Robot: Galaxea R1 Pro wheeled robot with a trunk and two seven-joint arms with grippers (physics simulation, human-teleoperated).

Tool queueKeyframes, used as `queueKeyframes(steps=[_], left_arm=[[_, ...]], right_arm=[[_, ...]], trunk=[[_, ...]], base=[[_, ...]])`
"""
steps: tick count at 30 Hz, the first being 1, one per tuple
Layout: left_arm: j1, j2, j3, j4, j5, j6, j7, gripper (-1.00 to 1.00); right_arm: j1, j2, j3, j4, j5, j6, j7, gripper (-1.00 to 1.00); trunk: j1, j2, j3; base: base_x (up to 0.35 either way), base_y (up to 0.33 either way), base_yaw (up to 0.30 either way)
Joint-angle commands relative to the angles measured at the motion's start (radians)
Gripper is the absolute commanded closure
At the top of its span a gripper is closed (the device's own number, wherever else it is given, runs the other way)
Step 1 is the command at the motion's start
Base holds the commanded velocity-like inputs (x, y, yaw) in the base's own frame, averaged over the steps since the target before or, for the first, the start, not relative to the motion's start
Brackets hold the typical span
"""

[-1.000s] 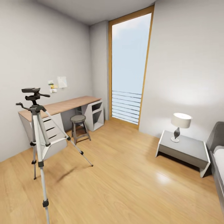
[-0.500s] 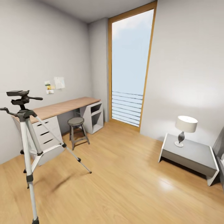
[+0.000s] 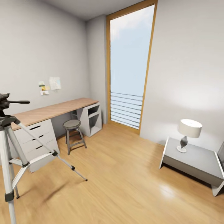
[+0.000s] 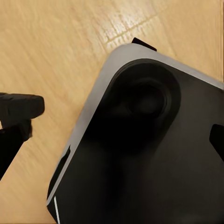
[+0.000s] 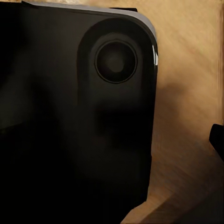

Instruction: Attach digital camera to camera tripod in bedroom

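We see a glossy light wood floor (image 3: 124, 186) and a matt wood desk top (image 3: 53, 110). The camera tripod (image 3: 9, 155) has smooth silver metal legs with matt black joints. The walls (image 3: 186, 62) look matt grey.

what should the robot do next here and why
Probably turn the base and head left. The camera tripod sits cut off at the head view's left edge, and no digital camera shows on the desk, the nightstand or the floor. Turning would likely bring the tripod's head into view.
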Motion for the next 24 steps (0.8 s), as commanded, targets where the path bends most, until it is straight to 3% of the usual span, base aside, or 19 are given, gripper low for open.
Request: queueKeyframes(steps=[1, 24], left_arm=[[0.000, 0.000, -0.003, -0.001, 0.010, -0.002, 0.001, -1.00], [0.000, 0.000, -0.001, -0.001, 0.011, -0.003, 0.001, -1.00]], right_arm=[[0.000, 0.002, 0.001, 0.000, 0.001, -0.002, 0.000, -1.00], [0.000, -0.001, 0.001, 0.000, 0.002, -0.003, 0.000, -1.00]], trunk=[[0.001, 0.000, 0.000], [0.001, 0.000, 0.010]], base=[[0.227, -0.149, 0.105], [0.041, -0.027, 0.235]])
